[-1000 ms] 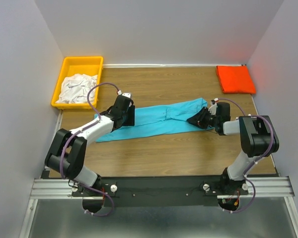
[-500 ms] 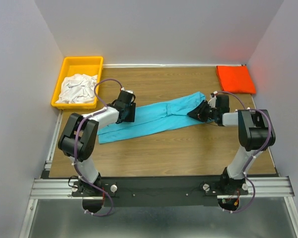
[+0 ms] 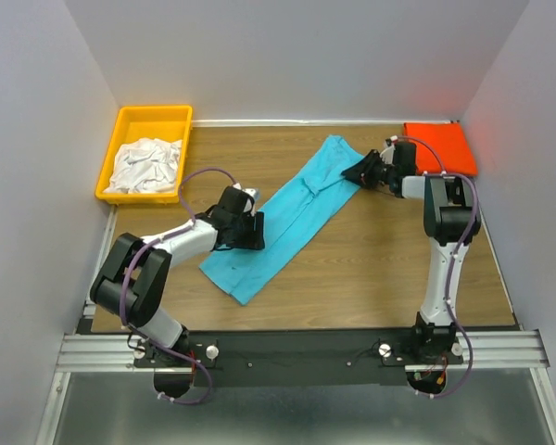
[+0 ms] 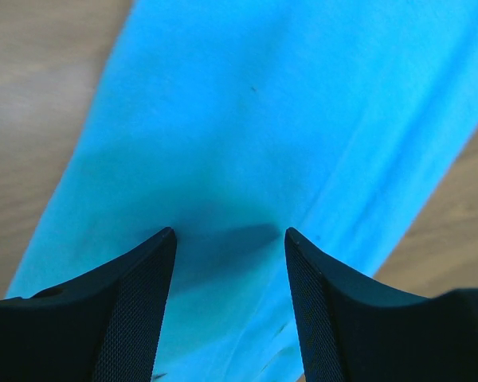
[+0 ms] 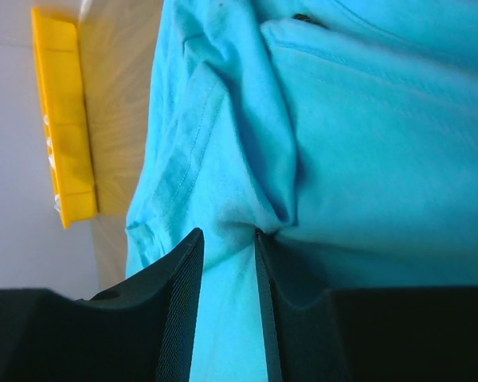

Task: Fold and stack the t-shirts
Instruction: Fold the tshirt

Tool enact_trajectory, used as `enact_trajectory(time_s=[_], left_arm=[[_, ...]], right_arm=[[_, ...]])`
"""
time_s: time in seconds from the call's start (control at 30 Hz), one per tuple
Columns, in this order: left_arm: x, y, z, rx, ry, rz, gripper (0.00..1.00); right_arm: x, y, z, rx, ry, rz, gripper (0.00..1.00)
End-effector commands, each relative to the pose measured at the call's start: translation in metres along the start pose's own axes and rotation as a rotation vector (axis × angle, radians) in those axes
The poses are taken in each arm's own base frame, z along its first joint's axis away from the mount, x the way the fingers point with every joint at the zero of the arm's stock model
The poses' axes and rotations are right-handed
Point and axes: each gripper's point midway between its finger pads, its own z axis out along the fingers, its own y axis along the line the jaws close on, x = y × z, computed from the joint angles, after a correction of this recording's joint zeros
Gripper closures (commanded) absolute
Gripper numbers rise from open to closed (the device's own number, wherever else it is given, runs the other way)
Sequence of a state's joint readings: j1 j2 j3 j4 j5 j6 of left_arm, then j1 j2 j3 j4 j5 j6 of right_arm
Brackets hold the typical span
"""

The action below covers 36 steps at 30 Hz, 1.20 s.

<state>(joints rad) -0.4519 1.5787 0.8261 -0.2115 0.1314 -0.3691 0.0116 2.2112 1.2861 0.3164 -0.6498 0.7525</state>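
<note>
1. On the turquoise-blue t-shirt's [image 3: 296, 209] far end: my right hand [image 3: 354, 173], partly open.
2. T-shirt lies diagonally on the tabletop [image 3: 380, 264].
3. My left hand [image 3: 258, 232] sits on its near half; grasp cannot be told.

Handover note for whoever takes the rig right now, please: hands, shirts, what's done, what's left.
Left hand: open, tips apart at the blue shirt, partway along it.
Right hand: partly open on the blue shirt's far end.
Blue shirt: a long diagonal strip, only partly folded.
Orange shirt: folded, far right corner.
White shirts: crumpled in the bin.
Left: finish blue, stack it, then do the whites.
</note>
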Motion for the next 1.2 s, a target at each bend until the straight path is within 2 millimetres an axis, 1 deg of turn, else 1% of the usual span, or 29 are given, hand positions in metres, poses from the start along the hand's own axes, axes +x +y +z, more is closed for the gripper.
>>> enact_trajectory(time_s=[0.0, 0.03, 0.07, 0.17, 0.2, 0.23, 0.27, 0.37, 0.43, 0.53, 0.57, 0.6, 0.63, 0.67, 0.7, 0.73, 0.77, 0.8, 0.83, 0.87, 0.9, 0.93, 0.97, 1.0, 1.03, 1.07, 1.1, 1.13, 1.17], left_arm=[[0.078, -0.039, -0.006, 0.122, 0.249, -0.086, 0.35], [0.082, -0.049, -0.006, 0.142, 0.254, -0.086, 0.35], [0.081, -0.065, -0.007, 0.180, 0.249, -0.117, 0.35], [0.088, -0.100, -0.012, 0.275, 0.267, -0.132, 0.35], [0.086, -0.110, -0.012, 0.290, 0.256, -0.170, 0.35], [0.084, -0.117, -0.013, 0.303, 0.245, -0.181, 0.35], [0.088, -0.125, -0.012, 0.310, 0.245, -0.178, 0.35], [0.082, -0.149, -0.011, 0.346, 0.219, -0.225, 0.35], [0.073, -0.161, -0.013, 0.363, 0.195, -0.253, 0.35], [0.050, -0.167, -0.020, 0.336, 0.123, -0.278, 0.34], [0.032, -0.173, -0.033, 0.349, 0.069, -0.282, 0.34], [0.028, -0.162, -0.036, 0.283, 0.042, -0.293, 0.34], [0.017, -0.160, -0.050, 0.274, -0.007, -0.290, 0.34], [0.001, -0.152, -0.056, 0.221, -0.080, -0.273, 0.34], [0.004, -0.137, -0.061, 0.148, -0.082, -0.260, 0.34], [-0.012, -0.129, -0.074, 0.103, -0.155, -0.250, 0.34], [-0.015, -0.120, -0.080, 0.065, -0.173, -0.230, 0.32], [-0.008, -0.107, -0.085, 0.010, -0.155, -0.193, 0.29], [-0.012, -0.100, -0.094, -0.010, -0.176, -0.181, 0.28], [-0.011, -0.094, -0.098, -0.028, -0.178, -0.165, 0.25], [-0.006, -0.082, -0.101, -0.070, -0.168, -0.137, 0.20], [-0.006, -0.078, -0.104, -0.076, -0.174, -0.124, 0.19], [-0.003, -0.074, -0.109, -0.075, -0.182, -0.106, 0.13], [-0.003, -0.072, -0.111, -0.074, -0.187, -0.096, 0.13], [-0.003, -0.069, -0.118, -0.071, -0.204, -0.094, 0.08], [-0.002, -0.066, -0.119, -0.075, -0.209, -0.091, 0.07], [0.003, -0.061, -0.119, -0.082, -0.207, -0.089, 0.07], [0.001, -0.063, -0.123, -0.063, -0.225, -0.081, 0.07], [0.002, -0.061, -0.123, -0.058, -0.230, -0.076, 0.07]], right_arm=[[0.012, -0.056, 0.036, 0.086, 0.069, 0.110, 0.59], [0.007, -0.055, 0.042, 0.073, 0.069, 0.110, 0.59], [-0.011, -0.045, 0.049, 0.042, 0.045, 0.088, 0.58], [-0.015, -0.047, 0.067, 0.019, 0.055, 0.096, 0.57], [-0.029, -0.035, 0.073, -0.012, 0.036, 0.070, 0.56], [-0.027, -0.038, 0.079, -0.014, 0.043, 0.076, 0.56], [-0.038, -0.025, 0.085, -0.043, 0.028, 0.054, 0.55], [-0.042, -0.022, 0.096, -0.064, 0.028, 0.053, 0.53], [-0.051, -0.011, 0.098, -0.088, 0.017, 0.035, 0.53], [-0.065, 0.012, 0.087, -0.112, -0.008, -0.006, 0.51], [-0.065, 0.015, 0.082, -0.099, -0.010, -0.025, 0.49], [-0.076, 0.038, 0.068, -0.109, -0.036, -0.068, 0.48], [-0.073, 0.033, 0.060, -0.059, -0.035, -0.095, 0.46], [-0.072, 0.037, 0.052, -0.035, -0.041, -0.118, 0.45], [-0.087, 0.063, 0.031, -0.023, -0.095, -0.169, 0.44], [-0.070, 0.051, 0.021, 0.038, -0.065, -0.180, 0.43], [-0.066, 0.052, 0.012, 0.069, -0.069, -0.192, 0.43], [-0.059, 0.059, 0.000, 0.099, -0.063, -0.206, 0.42], [-0.058, 0.072, -0.025, 0.151, -0.091, -0.248, 0.42], [-0.050, 0.076, -0.037, 0.187, -0.092, -0.264, 0.41], [-0.014, 0.063, -0.042, 0.246, -0.033, -0.263, 0.41], [0.000, 0.064, -0.051, 0.283, -0.021, -0.285, 0.41], [0.032, 0.063, -0.071, 0.361, 0.011, -0.320, 0.41], [0.035, 0.078, -0.078, 0.371, -0.005, -0.351, 0.41], [0.060, 0.069, -0.100, 0.439, 0.017, -0.351, 0.41], [0.086, 0.052, -0.102, 0.496, 0.074, -0.334, 0.41], [0.107, 0.069, -0.115, 0.487, 0.083, -0.359, 0.41], [0.138, 0.045, -0.131, 0.572, 0.130, -0.317, 0.41], [0.154, 0.042, -0.139, 0.601, 0.136, -0.309, 0.41]])
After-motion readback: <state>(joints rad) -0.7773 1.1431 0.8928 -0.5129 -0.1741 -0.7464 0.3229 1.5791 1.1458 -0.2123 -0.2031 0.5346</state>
